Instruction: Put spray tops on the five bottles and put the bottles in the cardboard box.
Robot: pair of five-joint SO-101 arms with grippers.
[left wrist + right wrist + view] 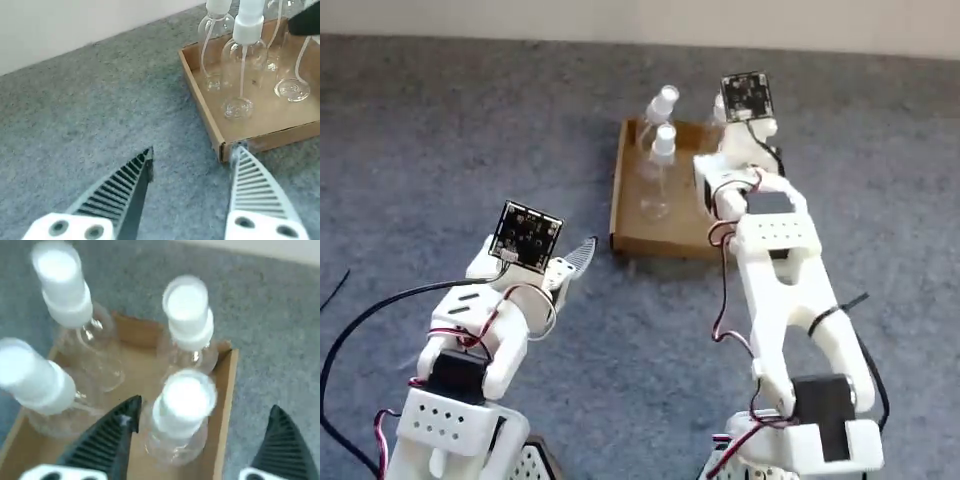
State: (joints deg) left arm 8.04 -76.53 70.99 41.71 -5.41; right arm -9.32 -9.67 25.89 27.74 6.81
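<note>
Right gripper (203, 407) hangs wide open and empty, jaws astride a capped bottle (185, 395) standing by the right wall of the cardboard box (229, 390), likely spread to clear its spray top. 3 other bottles (60, 285) stand upright alongside. Left gripper (194, 151), also open and empty, sits over the carpet (100, 100) near-left of the box, keeping clear.

A grey, carpet-like cover spreads across the whole bench (440, 140). The cardboard box (660, 244) lies flat on it, far and just right of the middle. The left arm's base (450, 430) and the right arm's base (810, 440) stand at the near edge.
</note>
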